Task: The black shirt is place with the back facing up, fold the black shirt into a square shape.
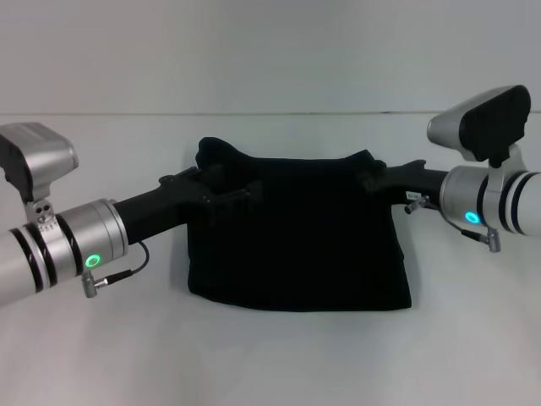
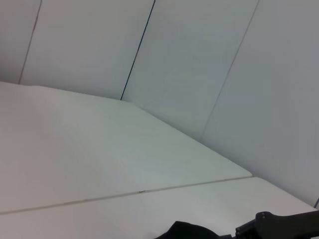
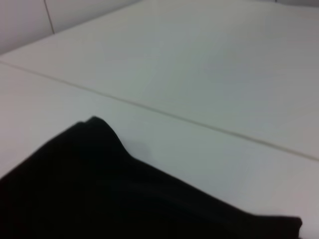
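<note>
shirt [image 1: 304, 237] on table [image 1: 270, 355], between both arms.

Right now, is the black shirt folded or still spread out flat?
Folded. The black shirt lies as a compact, roughly square block on the white table, no sleeves sticking out, with its far edge bunched where the right gripper meets it.
</note>
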{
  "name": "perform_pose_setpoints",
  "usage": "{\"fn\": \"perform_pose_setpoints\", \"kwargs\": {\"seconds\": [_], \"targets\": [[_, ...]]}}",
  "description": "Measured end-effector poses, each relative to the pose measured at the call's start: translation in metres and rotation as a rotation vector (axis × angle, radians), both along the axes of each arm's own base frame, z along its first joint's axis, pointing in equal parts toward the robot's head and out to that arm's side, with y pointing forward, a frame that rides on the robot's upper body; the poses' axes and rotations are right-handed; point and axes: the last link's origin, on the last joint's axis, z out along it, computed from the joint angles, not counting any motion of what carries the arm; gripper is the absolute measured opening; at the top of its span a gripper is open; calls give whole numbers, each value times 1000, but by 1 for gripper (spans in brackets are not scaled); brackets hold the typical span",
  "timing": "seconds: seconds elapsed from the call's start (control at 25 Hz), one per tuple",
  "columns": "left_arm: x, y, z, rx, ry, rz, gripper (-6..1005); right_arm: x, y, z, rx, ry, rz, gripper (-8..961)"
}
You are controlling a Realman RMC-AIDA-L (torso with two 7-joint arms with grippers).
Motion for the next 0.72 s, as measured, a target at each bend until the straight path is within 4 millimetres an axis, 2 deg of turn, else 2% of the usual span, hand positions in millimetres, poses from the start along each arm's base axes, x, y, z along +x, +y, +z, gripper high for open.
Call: {"fn": "perform_pose_setpoints", "kwargs": {"seconds": [0.32, 0.72], "targets": [[-1, -1, -2, -4, 5, 4, 887, 7, -8, -8, -33, -19, -12, -1], [-1, -1, -1, -5, 5, -1, 888, 5, -8, -4, -19, 12, 0, 0]]}}
